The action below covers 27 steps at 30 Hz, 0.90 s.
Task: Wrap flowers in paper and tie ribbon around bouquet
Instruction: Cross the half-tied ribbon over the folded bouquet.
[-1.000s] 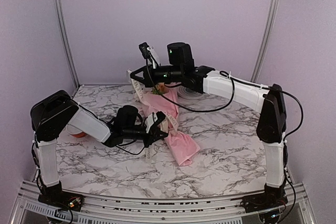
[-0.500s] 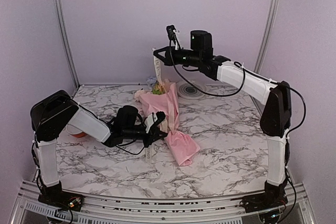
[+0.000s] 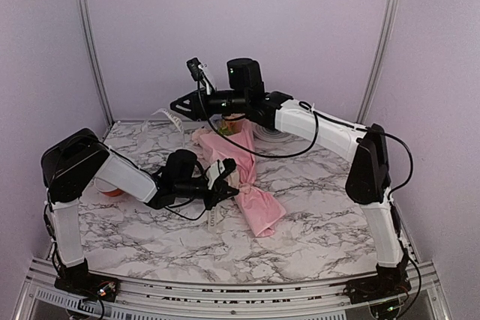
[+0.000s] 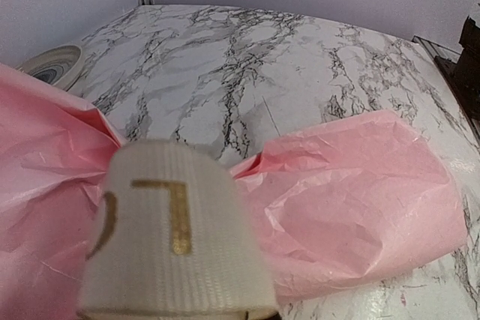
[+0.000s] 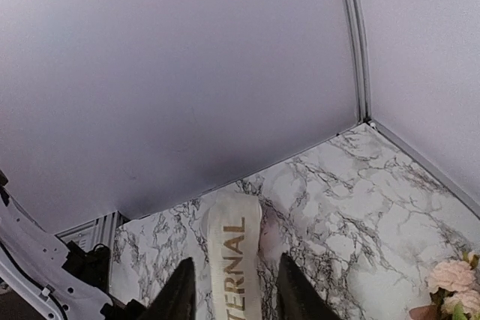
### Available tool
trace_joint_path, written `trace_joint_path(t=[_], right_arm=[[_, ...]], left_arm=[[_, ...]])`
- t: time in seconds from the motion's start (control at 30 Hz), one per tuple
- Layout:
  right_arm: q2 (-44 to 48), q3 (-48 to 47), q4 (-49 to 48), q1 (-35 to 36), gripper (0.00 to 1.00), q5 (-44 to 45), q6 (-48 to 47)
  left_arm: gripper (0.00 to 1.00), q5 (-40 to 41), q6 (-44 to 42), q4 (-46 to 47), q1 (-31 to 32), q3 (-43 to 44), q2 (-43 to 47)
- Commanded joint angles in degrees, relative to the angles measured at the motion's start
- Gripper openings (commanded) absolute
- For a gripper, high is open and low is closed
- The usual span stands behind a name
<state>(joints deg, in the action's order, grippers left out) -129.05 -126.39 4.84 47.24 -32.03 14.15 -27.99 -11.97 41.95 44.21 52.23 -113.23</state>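
The marble table (image 3: 322,215) carries the bouquet (image 3: 253,201), which lies on its side near the middle. Its narrow tail points toward you and its wide mouth toward the back wall. The pink paper (image 4: 360,185) serves as the container here, holding the flowers (image 3: 234,121), whose heads show at the mouth. A ringed plate (image 4: 45,61) sits beyond the bouquet. Your left claw (image 3: 227,177) is closed on the ribbon (image 4: 176,252) right at the cone's waist, probably to anchor the wrap while the other end is worked. Your right claw (image 5: 235,264) hangs raised over the back of the table, left of the flower heads. Its fingers are parted and the ribbon is falling free below them.
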Motion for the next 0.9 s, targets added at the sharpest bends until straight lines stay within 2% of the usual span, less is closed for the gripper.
trace_joint_path(t=[0.0,0.03,0.07,0.1,0.27,0.33,0.4,0.5,0.57,0.63,0.73,0.87], right_arm=[[-1.30,-4.26,6.57,0.43,0.66,-1.98,-3.93],[-0.95,-4.64,8.32,0.47,0.89,-0.89,-5.33],[-0.42,-4.85,10.01,0.48,0.98,0.47,-6.83],[0.14,-4.91,11.43,0.45,1.00,1.47,-8.17],[3.42,-4.77,17.08,0.19,1.00,2.35,-14.33],[6.52,-1.92,17.29,-1.28,1.00,0.95,-15.21],[11.19,4.53,14.42,-4.29,0.95,-4.01,-14.73],[17.93,17.87,6.20,-12.10,0.90,-16.52,-11.07],[19.85,23.18,4.75,-15.70,0.82,-21.67,-9.63],[20.96,27.14,9.79,-16.52,0.78,-20.81,-16.04],[22.19,35.72,10.95,-16.48,0.79,-23.20,-23.54],[19.54,38.98,13.02,-15.98,0.79,-24.35,-27.03]], left_arm=[[0.00,-1.14,0.34,-1.26,0.18,0.77,1.08],[0.00,-1.19,0.44,-1.26,0.18,0.77,1.03],[0.00,-1.30,0.63,-1.26,0.14,0.77,0.97],[0.00,-1.48,0.80,-1.26,0.17,0.91,0.85],[0.00,-2.06,1.23,-1.26,0.18,1.38,0.70],[0.00,-2.36,1.54,-1.26,0.18,1.32,0.73],[0.00,-3.30,2.02,-1.26,0.10,1.34,0.78],[0.00,-5.30,3.37,-1.24,-0.28,1.78,0.39],[0.00,-6.17,4.18,-1.26,-0.50,2.31,-0.03],[0.00,-6.55,4.63,-1.26,-0.74,2.67,-0.38],[0.00,-7.03,4.95,-1.25,-1.11,3.05,-0.29],[0.00,-6.92,5.07,-1.26,-1.55,2.93,-0.18]])
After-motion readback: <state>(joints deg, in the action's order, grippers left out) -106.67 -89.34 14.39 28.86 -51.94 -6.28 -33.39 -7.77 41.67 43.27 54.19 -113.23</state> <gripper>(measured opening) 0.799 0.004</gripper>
